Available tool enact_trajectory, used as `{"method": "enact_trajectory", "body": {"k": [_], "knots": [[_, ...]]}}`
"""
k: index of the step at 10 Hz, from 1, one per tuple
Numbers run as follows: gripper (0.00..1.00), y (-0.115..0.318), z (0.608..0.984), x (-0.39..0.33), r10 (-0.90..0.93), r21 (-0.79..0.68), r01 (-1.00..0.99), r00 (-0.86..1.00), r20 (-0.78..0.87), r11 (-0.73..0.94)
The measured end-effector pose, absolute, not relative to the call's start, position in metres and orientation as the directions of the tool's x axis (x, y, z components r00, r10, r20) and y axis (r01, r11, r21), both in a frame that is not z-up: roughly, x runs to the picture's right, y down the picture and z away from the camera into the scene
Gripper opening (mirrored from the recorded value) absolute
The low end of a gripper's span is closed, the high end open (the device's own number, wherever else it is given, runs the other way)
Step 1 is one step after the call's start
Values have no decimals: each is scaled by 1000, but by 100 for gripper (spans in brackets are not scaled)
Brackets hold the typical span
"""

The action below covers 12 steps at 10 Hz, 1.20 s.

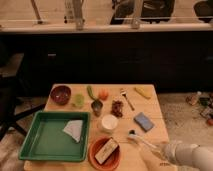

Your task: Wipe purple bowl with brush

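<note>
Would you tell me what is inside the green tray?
A pale cloth lies in the tray; anything under it is hidden. The claw is front right, by the brush.

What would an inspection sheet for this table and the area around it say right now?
Surface: wooden table, crowded.
Job's things: purple bowl upright at the back left; brush at the front right, dark head toward the table's middle.
Clutter: green tray holding a white cloth; orange bowl; white cup; blue sponge; fork.
Grippers: gripper at the front right edge, at the brush's handle end; whether it grips cannot be told.
Cables: nothing seen.
Surroundings: dark counter behind the table; scattered items on the floor at right.
</note>
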<state>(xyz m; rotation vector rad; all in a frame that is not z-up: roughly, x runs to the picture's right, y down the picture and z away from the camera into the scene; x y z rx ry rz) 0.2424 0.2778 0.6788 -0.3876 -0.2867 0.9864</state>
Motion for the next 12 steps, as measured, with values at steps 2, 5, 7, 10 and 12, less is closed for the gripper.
{"method": "enact_trajectory", "body": {"k": [2, 5, 7, 10, 12], "knots": [[0, 258, 667, 236, 845, -414, -752, 528, 88, 513], [0, 233, 655, 223, 839, -398, -747, 528, 131, 532], [0, 214, 651, 203, 822, -399, -726, 546, 159, 560], [0, 213, 650, 202, 821, -400, -725, 548, 160, 561], [0, 213, 651, 199, 819, -402, -721, 551, 162, 564]]}}
